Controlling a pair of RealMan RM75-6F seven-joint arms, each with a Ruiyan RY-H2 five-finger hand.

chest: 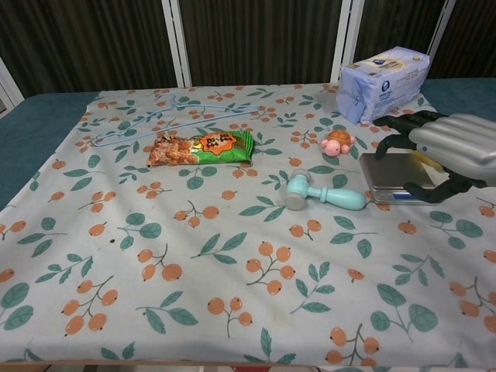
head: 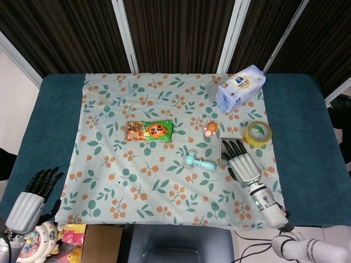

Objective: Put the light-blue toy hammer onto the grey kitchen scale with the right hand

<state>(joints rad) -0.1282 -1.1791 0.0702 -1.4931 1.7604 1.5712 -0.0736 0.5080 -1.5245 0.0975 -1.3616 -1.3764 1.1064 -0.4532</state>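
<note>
Count on the cloth (head: pixel 142 181): one hammer (head: pixel 198 161), one scale (chest: pixel 399 178), one tape roll (head: pixel 258 133), one turtle toy (head: pixel 211 128), one snack bag (head: pixel 149 131), one tissue pack (head: pixel 240 86), one wire hanger (head: pixel 131 100). Two hands in view.

Hammer lies flat near the cloth's middle-right, head toward the left, handle pointing right toward the scale. In chest view the hammer (chest: pixel 314 193) handle tip ends just beside the scale's left edge; can't tell if they touch. Nothing on it, nothing gripping it.

Right hand (chest: pixel 449 147) is over the scale's right part, fingers spread and holding nothing, dark fingertips (chest: pixel 399 124) pointing toward the far-left. Hammer sits to the left of the hand, apart from it, with the scale's bare plate between them. Head view agrees: right hand (head: pixel 244 163) covers most of the scale, hammer just left of it, no contact.

Left hand (head: pixel 33 197) is at the near-left table edge, off the cloth, fingers spread, empty. Well apart from the hammer.

Turtle toy is beyond the hammer, tape roll beyond the right hand.
</note>
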